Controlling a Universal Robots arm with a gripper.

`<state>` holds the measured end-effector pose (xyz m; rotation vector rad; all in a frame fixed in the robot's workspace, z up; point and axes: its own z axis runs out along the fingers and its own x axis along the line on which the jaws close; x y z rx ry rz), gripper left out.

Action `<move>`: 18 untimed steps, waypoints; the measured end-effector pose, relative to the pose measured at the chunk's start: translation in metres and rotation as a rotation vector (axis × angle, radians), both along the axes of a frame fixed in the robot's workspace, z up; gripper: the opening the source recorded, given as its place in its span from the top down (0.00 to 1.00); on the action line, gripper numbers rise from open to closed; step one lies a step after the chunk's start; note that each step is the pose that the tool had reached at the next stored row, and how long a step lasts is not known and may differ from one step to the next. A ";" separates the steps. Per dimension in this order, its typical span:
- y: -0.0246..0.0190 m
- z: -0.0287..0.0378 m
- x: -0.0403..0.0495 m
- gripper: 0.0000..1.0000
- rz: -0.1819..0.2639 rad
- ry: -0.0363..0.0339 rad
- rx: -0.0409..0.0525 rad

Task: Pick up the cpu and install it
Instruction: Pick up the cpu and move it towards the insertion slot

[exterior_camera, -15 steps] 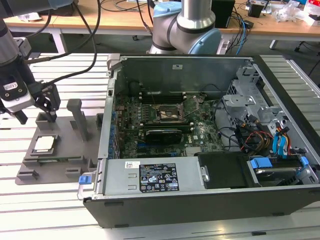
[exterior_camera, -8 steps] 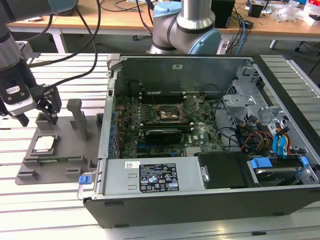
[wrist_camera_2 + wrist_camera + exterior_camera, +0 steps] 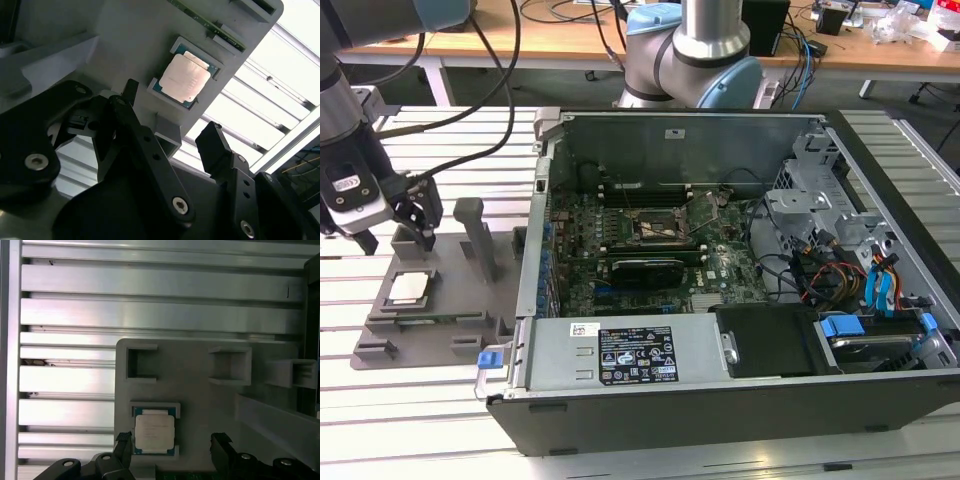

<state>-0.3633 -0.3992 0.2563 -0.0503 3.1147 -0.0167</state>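
— cpu [image 3: 408,288]: where does it lie?
— Flat in a square recess of the grey plastic holder tray [image 3: 440,338]. The tray rests on the slatted aluminium table [image 3: 350,410], well apart from the motherboard socket [image 3: 663,230] in the open computer case [image 3: 680,415] at the exterior view's right.
— And the gripper [image 3: 418,238]?
— It hovers over the tray, near the cpu and touching nothing. Its black fingers [image 3: 131,95] stand spread, with nothing between them.
— Which step, then?
— I'd judge it the approach to the pick-up. Nothing is lifted and installing has not begun.
— What does a grasp call for?
— Care, I think. The cpu is thin, hard and square, with a smooth silver-grey metal top and a dark narrow rim. It sits low between the matte tray walls, so little edge is offered. The fingers would need to meet opposite sides squarely and centred, because a skewed grip could tilt the cpu or let it slip.
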 end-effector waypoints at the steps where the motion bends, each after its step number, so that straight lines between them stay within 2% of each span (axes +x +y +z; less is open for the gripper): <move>1: 0.0000 -0.0005 -0.0003 0.26 0.000 0.0000 0.0000; 8: 0.0000 -0.0091 -0.0015 0.26 0.000 0.0000 -0.0011; 13: -0.0067 -0.0150 -0.0031 0.26 0.002 0.0000 -0.0020; 17: -0.0083 -0.0162 -0.0049 0.26 0.004 0.0000 -0.0121; 18: -0.0085 -0.0176 -0.0051 0.26 0.005 0.0000 -0.0122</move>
